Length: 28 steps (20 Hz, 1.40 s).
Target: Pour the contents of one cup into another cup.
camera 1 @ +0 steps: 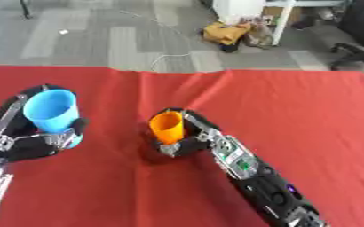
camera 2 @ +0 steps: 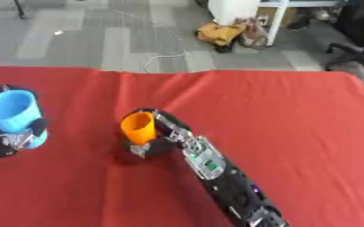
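An orange cup (camera 1: 167, 126) stands upright near the middle of the red table (camera 1: 294, 115), with my right hand (camera 1: 189, 139) curled round its lower part. At the left, a light blue cup (camera 1: 51, 111) is held upright by my left hand (camera 1: 37, 144), whose fingers wrap its base. The blue cup's mouth faces up and slightly toward the camera. What is inside either cup does not show. The two cups are apart, about a hand's width of cloth between them.
The red cloth covers the whole table; its far edge (camera 1: 185, 70) meets a grey floor. Beyond lie a white cable, a yellow bag (camera 1: 225, 33) and an office chair (camera 1: 360, 48) at the far right.
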### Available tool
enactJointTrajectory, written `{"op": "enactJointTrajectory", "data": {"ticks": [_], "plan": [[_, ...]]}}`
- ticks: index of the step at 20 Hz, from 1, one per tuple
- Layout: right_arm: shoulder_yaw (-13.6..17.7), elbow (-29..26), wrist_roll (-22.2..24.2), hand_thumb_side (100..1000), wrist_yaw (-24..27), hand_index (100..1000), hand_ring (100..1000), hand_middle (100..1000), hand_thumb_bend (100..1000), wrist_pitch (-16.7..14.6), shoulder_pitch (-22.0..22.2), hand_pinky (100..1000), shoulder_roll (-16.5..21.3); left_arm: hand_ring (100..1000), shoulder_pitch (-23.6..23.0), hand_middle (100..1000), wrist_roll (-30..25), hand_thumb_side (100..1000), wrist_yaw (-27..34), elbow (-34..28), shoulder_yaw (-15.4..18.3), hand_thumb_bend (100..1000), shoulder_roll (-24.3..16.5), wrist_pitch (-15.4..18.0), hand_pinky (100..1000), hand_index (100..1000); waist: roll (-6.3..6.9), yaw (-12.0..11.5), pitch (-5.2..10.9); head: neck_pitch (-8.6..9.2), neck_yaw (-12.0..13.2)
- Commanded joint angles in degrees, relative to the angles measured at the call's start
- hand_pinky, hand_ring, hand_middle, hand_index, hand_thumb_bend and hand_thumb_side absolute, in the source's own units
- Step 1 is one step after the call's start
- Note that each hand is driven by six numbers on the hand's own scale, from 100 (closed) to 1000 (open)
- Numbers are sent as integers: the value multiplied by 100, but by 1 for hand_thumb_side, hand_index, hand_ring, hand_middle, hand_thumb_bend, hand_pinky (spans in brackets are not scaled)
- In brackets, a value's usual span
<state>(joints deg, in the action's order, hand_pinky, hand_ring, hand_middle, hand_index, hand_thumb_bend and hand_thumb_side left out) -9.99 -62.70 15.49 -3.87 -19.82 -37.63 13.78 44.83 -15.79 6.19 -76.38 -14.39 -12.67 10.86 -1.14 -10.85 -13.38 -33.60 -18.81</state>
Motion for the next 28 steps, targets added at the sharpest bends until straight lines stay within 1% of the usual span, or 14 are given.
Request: {"op": "enactJointTrajectory", "data": {"ticks": [1, 6, 9, 12, 15, 18, 22, 25, 28], "plan": [[4, -320, -123, 100, -12, 742, 436, 458, 243, -50, -72, 600, 115, 542, 198, 482, -20, 100, 78, -95, -16, 331, -237, 6, 447, 658, 23, -13, 171, 1, -26], [-73, -838, -263, 100, -398, 741, 438, 459, 231, -223, 20, 604, 264, 541, 324, 481, -21, 100, 164, -119, -17, 346, -491, -19, 444, 658, 55, -36, 283, -2, -26], [-169, -1177, -242, 100, -637, 741, 439, 460, 229, -313, 159, 606, 339, 539, 395, 480, 6, 100, 129, -133, -18, 361, -702, -30, 443, 659, 82, -45, 347, -3, -26], [-335, -1433, -132, 100, -708, 743, 438, 460, 235, -313, 353, 604, 373, 534, 465, 477, 7, 100, 133, -86, -70, 380, -942, -72, 436, 658, 116, -52, 402, -4, -27], [-552, -1597, 63, 100, -639, 745, 438, 460, 243, -287, 454, 602, 327, 527, 568, 472, 73, 100, 0, -13, -101, 399, -1130, -72, 430, 654, 137, -41, 424, 6, -15], [-871, -1662, 329, 100, -434, 745, 437, 460, 249, -237, 458, 599, 225, 521, 682, 468, 200, 100, -173, 73, -133, 408, -1200, -35, 423, 651, 141, -23, 426, 0, -10], [-1254, -1700, 693, 100, -123, 746, 437, 460, 257, -162, 307, 596, 88, 514, 783, 462, 413, 100, -454, 157, -176, 418, -1123, 68, 416, 648, 136, -12, 405, -11, -8], [-1437, -1687, 961, 100, 135, 745, 436, 460, 265, -55, 168, 591, -49, 514, 850, 464, 596, 100, -690, 240, -211, 418, -994, 154, 415, 649, 126, -3, 376, -10, -4], [-1594, -1650, 1208, 100, 434, 744, 438, 460, 277, 115, 59, 587, -177, 514, 907, 465, 743, 100, -886, 286, -267, 421, -867, 264, 417, 650, 108, 7, 345, -2, -17]]}}
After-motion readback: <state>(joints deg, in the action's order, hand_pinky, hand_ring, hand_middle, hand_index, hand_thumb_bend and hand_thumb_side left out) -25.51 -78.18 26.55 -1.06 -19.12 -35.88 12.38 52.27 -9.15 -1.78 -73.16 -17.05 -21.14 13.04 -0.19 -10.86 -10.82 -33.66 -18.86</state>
